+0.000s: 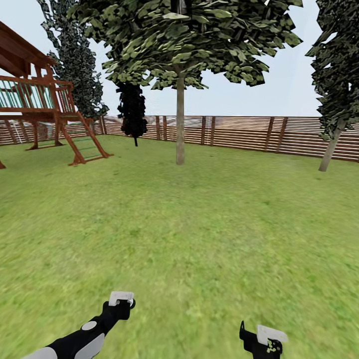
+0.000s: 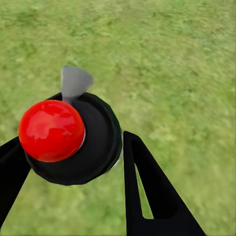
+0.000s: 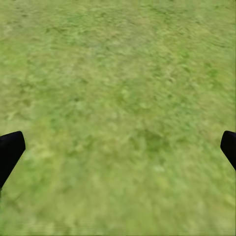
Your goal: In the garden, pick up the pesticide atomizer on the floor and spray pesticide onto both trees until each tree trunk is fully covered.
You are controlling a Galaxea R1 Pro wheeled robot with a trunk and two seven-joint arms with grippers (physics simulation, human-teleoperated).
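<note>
In the left wrist view the pesticide atomizer shows a glossy red ball on a round black body with a grey nozzle. My left gripper is shut on it, one black finger on each side. The same gripper hangs low over the grass in the head view. My right gripper is open, fingertips far apart over bare lawn. Ahead stands a tree with a broad green canopy and a straight grey-brown tree trunk, several metres beyond both grippers.
A brown slat fence closes the back of the lawn. A wooden play tower with a ladder stands at the left. Dark narrow trees rise at the back left and at the right, on a leaning trunk. A small black shrub-tree is by the fence.
</note>
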